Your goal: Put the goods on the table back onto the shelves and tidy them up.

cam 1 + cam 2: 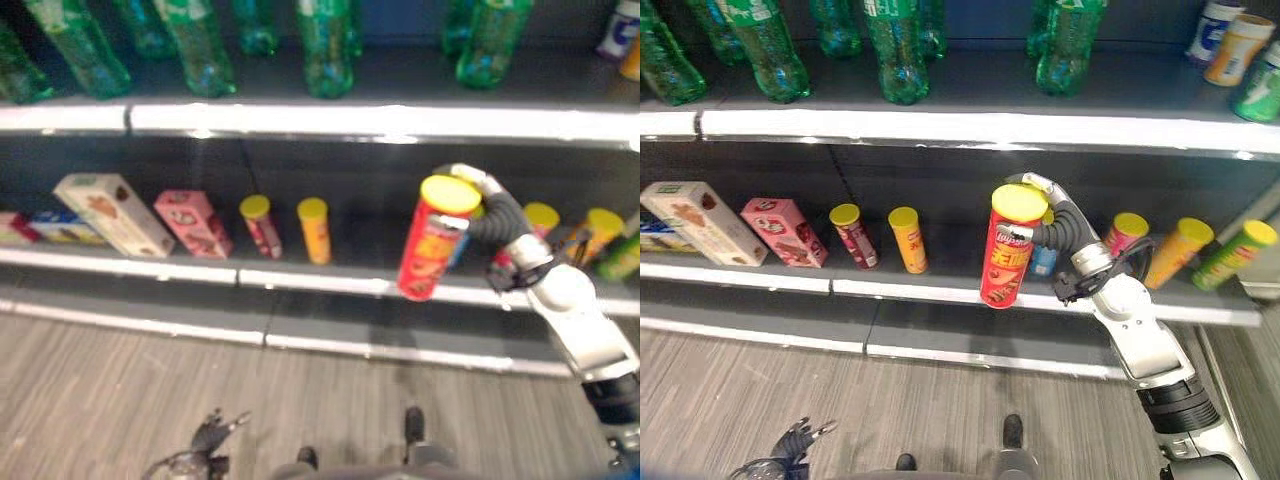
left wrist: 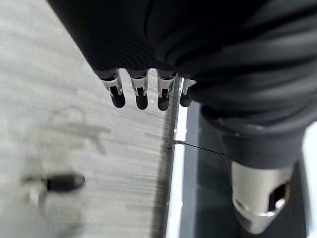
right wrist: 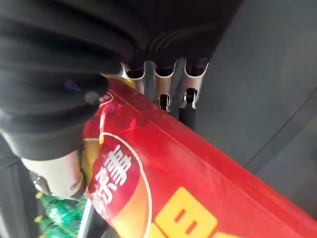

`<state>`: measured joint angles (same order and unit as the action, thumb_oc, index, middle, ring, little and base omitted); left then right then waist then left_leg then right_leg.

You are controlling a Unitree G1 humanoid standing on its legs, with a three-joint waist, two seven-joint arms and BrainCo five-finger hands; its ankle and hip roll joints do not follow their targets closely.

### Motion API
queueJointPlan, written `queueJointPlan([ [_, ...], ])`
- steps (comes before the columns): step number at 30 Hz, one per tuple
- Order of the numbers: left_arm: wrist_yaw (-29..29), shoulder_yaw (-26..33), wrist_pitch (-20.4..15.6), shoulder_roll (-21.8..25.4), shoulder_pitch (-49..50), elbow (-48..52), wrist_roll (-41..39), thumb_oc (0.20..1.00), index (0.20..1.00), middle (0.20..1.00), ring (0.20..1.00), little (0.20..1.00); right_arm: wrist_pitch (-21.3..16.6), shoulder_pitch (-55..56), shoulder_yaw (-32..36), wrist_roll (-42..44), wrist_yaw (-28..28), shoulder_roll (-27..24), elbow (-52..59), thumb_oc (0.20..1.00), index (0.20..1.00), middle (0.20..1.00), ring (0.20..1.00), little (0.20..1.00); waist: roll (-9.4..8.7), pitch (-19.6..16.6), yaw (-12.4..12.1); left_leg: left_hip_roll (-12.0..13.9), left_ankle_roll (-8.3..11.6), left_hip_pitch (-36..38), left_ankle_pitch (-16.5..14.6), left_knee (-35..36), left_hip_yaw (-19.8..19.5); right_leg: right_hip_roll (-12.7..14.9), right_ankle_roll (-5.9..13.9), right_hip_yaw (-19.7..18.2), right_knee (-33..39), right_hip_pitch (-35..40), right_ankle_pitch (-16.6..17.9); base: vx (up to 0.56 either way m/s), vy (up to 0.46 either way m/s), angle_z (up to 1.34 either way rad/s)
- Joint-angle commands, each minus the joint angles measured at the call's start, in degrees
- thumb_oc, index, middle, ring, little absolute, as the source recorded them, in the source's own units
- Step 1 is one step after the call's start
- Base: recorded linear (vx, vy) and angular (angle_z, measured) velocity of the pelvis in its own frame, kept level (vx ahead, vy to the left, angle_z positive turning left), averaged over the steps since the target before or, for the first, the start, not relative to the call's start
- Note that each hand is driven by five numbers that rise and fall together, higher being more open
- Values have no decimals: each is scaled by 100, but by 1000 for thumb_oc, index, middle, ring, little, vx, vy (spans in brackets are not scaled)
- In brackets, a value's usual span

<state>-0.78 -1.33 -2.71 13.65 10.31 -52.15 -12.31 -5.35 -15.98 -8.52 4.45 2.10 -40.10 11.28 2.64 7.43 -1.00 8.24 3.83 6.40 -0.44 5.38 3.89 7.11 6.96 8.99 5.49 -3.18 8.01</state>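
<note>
The right hand is clenched around the upper part of a tall red cardboard can with yellow lid, in front of the middle shelf. It looks light, stiff, smooth; a mid-body grip seems safer. The left hand hangs released.

Seemingly a shop: stocked shelves of bottles.

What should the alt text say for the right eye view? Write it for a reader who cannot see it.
The robot's right hand grips a red chip can with a yellow lid, held tilted in front of the middle shelf. Smaller cans and snack boxes stand along that shelf, with green bottles on the shelf above.
</note>
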Motion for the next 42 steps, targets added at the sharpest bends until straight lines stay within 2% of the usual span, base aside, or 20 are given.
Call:
queueJointPlan([
  [1, 27, -64, -98, 495, 25, -11, 124, 1000, 1000, 1000, 1000, 1000, -246, -98, 256, 7, -50, 70, 373, 200, 200, 200, 200, 200, -269, -247, -70, 67, 281, -163, -85, -79, 7, 704, 381, 110, -333, 216, -383, 104, -59, 12],
  [8, 2, -113, -97, 535, -26, -15, 156, 1000, 1000, 1000, 1000, 1000, -273, -55, 205, -206, -120, 205, 372, 200, 200, 200, 200, 200, -171, 47, -55, 43, 269, -435, -134, -283, -97, 813, 393, 151, -532, 19, -442, -6, -5, 5],
  [12, -151, -234, -157, 657, -212, 169, 29, 1000, 1000, 1000, 1000, 1000, -285, -488, 141, -646, -525, 216, 254, 200, 200, 200, 200, 200, -18, 595, -49, -58, 234, -1013, -196, -706, -154, 1017, 373, 12, -927, -581, -438, -176, 23, 4],
  [14, -168, -251, -178, 666, -226, 216, -5, 1000, 1000, 1000, 1000, 1000, -278, -578, 136, -715, -607, 222, 217, 200, 200, 200, 200, 200, 11, 676, -54, -77, 226, -1143, -217, -812, -158, 1050, 368, -19, -994, -705, -437, -111, 17, 2],
  [16, -214, -347, -207, 720, -279, 424, -113, 1000, 1000, 1000, 1000, 1000, -246, -890, 74, -937, -845, 230, 23, 200, 200, 200, 200, 200, 125, 910, -85, -114, 211, -1449, -239, -1039, -173, 1123, 355, -80, -1142, -978, -437, -117, 22, 2],
  [31, -361, -681, -314, 783, -407, 1124, -506, 1000, 1000, 1000, 1000, 1000, -149, -1856, 186, -1721, -1926, 339, -639, 200, 200, 200, 200, 200, 496, 1405, -189, -252, 221, -2122, -363, -1520, -341, 1350, 335, -197, -1663, -1605, -553, -26, -2, 3],
  [42, -523, -729, -426, 840, -505, 1211, -586, 1000, 1000, 1000, 1000, 1000, 100, -2606, 41, -3050, -2686, -175, -1115, 200, 200, 200, 200, 200, 718, 1562, -256, -356, 216, -2429, -358, -1583, -395, 1416, 345, -258, -1786, -1935, -562, -11, 1, 6],
])
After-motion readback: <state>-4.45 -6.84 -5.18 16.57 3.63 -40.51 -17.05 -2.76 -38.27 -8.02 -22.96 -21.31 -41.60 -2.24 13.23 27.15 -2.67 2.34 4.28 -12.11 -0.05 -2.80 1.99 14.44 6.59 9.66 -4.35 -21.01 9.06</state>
